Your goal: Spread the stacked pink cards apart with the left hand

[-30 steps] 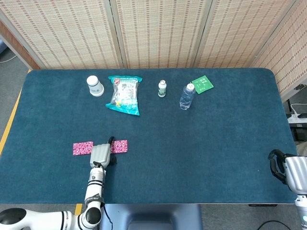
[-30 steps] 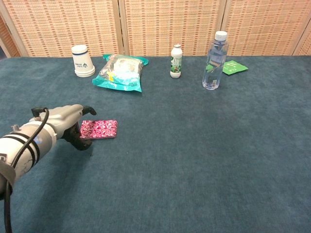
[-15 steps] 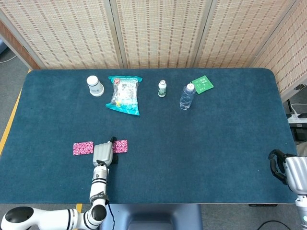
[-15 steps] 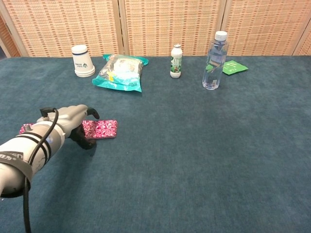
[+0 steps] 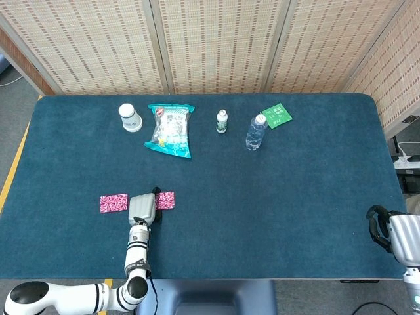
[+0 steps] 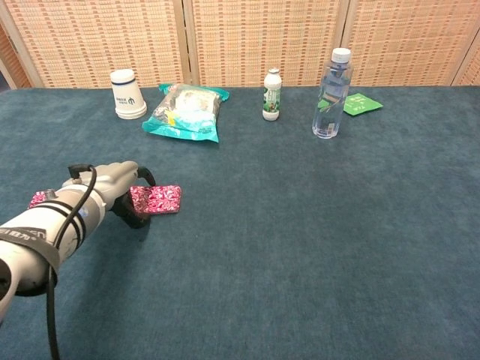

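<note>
Head view. Your left hand lies palm-down on the worktop, between two pink cards: the left card lies bare, the right card shows only its right part past the hand. Against the pictures a second ago, the hand has crept a little right and the forearm has swung under it; both cards lie where they lay. Judged from that, the stack is already parted and the spread looks nearly done. You cannot tell from above whether the fingers press the right card or merely cover it. Your right hand hangs at the near right edge, fingers curled in, holding nothing. Along the far side stand a cup, a snack bag, a small bottle, a water bottle and a green packet.

Chest view. Here the left hand shows from the side: dark fingertips curl down onto the left end of the right card, touching it. The left card peeks out behind the forearm, mostly hidden. The right hand is absent from this view.
</note>
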You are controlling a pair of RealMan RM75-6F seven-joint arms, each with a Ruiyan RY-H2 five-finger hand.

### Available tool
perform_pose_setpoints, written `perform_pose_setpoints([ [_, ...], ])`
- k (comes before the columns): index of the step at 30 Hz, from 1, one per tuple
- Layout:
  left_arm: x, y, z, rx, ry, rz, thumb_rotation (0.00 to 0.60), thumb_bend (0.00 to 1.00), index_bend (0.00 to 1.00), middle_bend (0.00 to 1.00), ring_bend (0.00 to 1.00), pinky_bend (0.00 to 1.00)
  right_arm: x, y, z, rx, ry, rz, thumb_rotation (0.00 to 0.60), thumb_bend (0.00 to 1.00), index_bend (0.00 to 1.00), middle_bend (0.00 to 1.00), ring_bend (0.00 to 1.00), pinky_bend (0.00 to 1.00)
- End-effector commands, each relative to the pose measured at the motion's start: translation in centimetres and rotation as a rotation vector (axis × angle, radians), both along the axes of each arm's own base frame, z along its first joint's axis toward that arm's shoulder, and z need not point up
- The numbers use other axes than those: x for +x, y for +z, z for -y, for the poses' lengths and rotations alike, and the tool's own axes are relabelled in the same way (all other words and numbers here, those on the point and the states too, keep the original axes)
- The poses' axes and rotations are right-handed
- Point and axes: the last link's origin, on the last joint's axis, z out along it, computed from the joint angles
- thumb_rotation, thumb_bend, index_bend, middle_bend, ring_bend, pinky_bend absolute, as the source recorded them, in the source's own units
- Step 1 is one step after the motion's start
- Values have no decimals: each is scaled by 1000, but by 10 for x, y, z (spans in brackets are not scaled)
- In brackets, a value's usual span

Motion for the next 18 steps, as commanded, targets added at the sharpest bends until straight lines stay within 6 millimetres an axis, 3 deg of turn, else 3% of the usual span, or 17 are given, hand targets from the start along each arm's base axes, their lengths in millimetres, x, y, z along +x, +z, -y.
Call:
perform_pose_setpoints([
  [1, 1, 1, 0, 5, -1, 3, 600, 419, 206, 1000, 1000, 1000, 0, 0, 0, 0, 0, 0, 600, 539, 995, 869, 773, 954],
  [10, 4, 2, 3, 12, -10, 18, 600, 420, 277, 1000, 1000, 1000, 0, -1, 0, 4, 0, -3, 600, 539, 995, 869, 773, 954],
  [18, 2, 1, 4, -10, -5, 11, 600, 419, 198, 1000, 1000, 1000, 0, 0, 0, 4, -1, -2, 600, 539, 995, 869, 773, 954],
])
